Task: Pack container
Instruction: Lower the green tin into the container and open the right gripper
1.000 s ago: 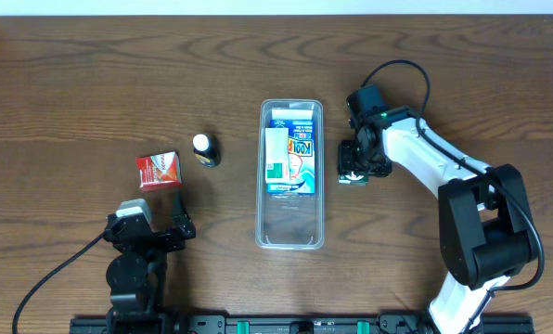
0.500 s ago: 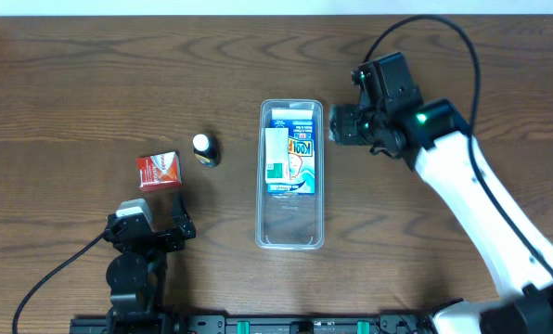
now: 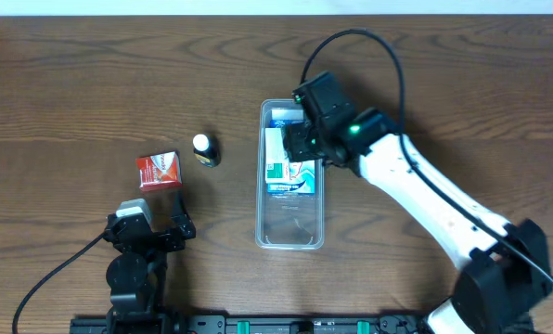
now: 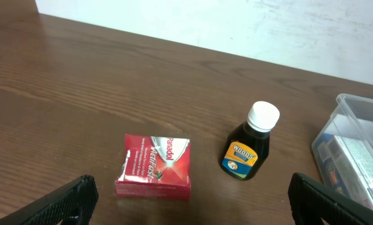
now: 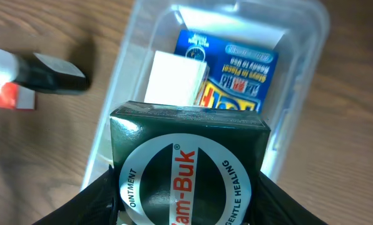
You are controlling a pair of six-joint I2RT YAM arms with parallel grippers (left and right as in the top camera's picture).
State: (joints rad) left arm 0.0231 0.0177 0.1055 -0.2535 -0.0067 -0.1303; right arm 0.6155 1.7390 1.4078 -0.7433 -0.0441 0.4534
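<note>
The clear plastic container (image 3: 290, 227) lies in the middle of the table and holds a blue Kool box (image 3: 300, 172) and a white box. My right gripper (image 3: 300, 141) is over its far half, shut on a dark green Zam-Buk box (image 5: 186, 169). The container also shows in the right wrist view (image 5: 305, 37) below that box. A red box (image 3: 159, 171) and a small dark bottle with a white cap (image 3: 205, 149) stand left of the container. My left gripper (image 3: 147, 232) is open and empty near the front edge, in front of the red box (image 4: 156, 165) and the bottle (image 4: 249, 150).
The container's near half (image 3: 290, 218) holds nothing. The rail of the arm bases (image 3: 276, 325) runs along the front edge. A pale wall (image 4: 236, 25) bounds the table's far side.
My right gripper lifted the Zam-Buk box from the table right of the container and carried it left, over the container's far half. The left arm has not moved.
</note>
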